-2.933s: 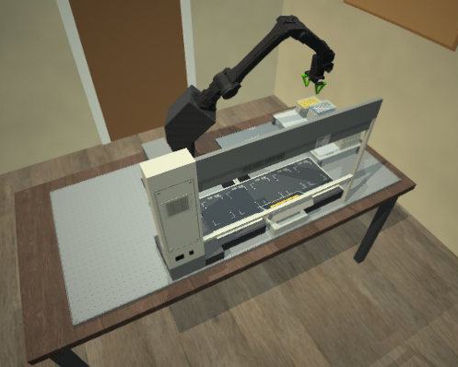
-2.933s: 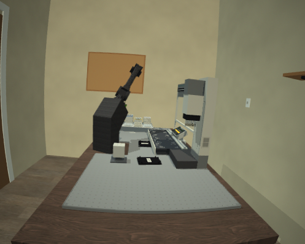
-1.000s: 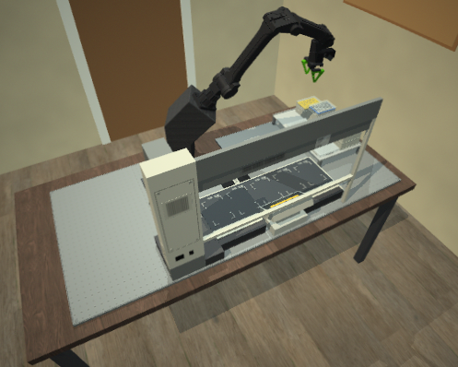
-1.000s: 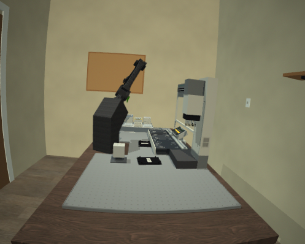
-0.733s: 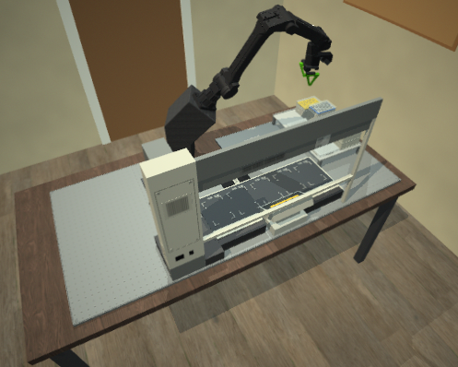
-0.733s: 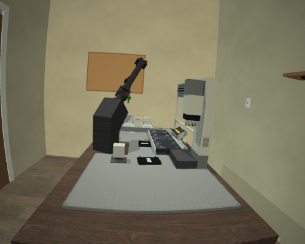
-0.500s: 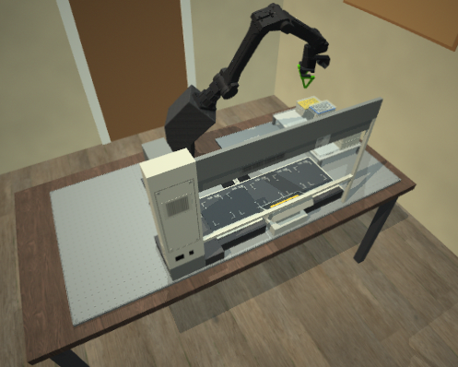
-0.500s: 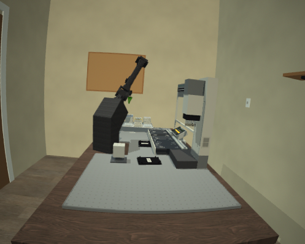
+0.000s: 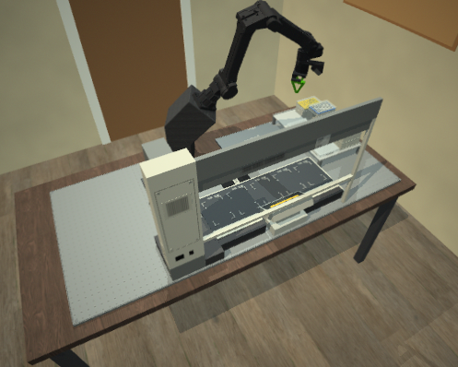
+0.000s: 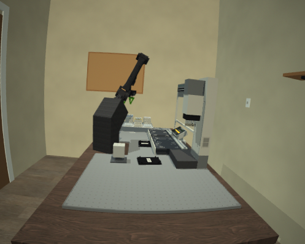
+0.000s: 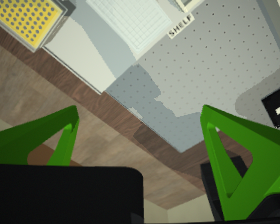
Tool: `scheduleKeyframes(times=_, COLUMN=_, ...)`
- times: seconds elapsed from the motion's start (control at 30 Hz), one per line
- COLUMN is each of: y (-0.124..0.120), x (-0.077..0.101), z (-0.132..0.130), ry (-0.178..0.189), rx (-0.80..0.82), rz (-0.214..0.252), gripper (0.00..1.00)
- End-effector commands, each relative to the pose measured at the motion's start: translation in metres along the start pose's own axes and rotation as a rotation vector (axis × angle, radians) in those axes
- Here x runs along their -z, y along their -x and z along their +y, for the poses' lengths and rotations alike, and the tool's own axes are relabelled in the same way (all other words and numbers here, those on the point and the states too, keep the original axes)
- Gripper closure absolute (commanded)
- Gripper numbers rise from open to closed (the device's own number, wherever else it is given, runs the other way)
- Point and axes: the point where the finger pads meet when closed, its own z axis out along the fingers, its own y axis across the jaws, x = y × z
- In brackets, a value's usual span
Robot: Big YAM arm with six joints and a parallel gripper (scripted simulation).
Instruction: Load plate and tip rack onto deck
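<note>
In the upper right of the top view, we see our black arm [image 9: 242, 46] arch over the far end of the table, its green-fingered gripper [image 9: 298, 86] hanging in the air with its fingers spread wide and nothing between them. Just below it, a yellow tip rack [image 9: 307, 101] and a blue tip rack [image 9: 322, 107] sit side by side on the SHELF [image 9: 286, 119], behind the long grey back panel of the liquid handler [image 9: 279, 138]. The dark deck [image 9: 261, 194] with its white bracket marks runs across the middle of the frame, and nothing sits on it.

In the exterior view, we find the gripper [image 10: 130, 100] left of centre, above the arm's black base block [image 10: 107, 125]. Pale items on the SHELF [image 10: 134, 127] show small at centre; we cannot tell which one is the plate M06.

In the wrist view, our two green fingers fill the lower corners, far apart. The yellow tip rack [image 11: 28, 20], with dark holes, lies in the upper left corner. A pale gridded cover [image 11: 131, 20] lies at top centre, beside a "SHELF" label [image 11: 181, 26].
</note>
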Motion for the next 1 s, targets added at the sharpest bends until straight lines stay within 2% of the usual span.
scheduleKeyframes(times=0.0, y=0.008, x=0.012, z=-0.008, ry=0.03, rx=-0.109, rz=-0.037, gripper=0.0)
scheduleKeyframes(times=0.53, y=-0.02, x=0.009, z=-0.077, ry=0.031, rx=-0.404, rz=-0.035, gripper=0.0)
scheduleKeyframes(times=0.6, y=-0.02, x=0.009, z=-0.077, ry=0.031, rx=-0.404, rz=-0.035, gripper=0.0)
scheduleKeyframes(times=0.97, y=-0.041, x=0.008, z=-0.128, ry=0.029, rx=-0.619, rz=-0.034, gripper=0.0)
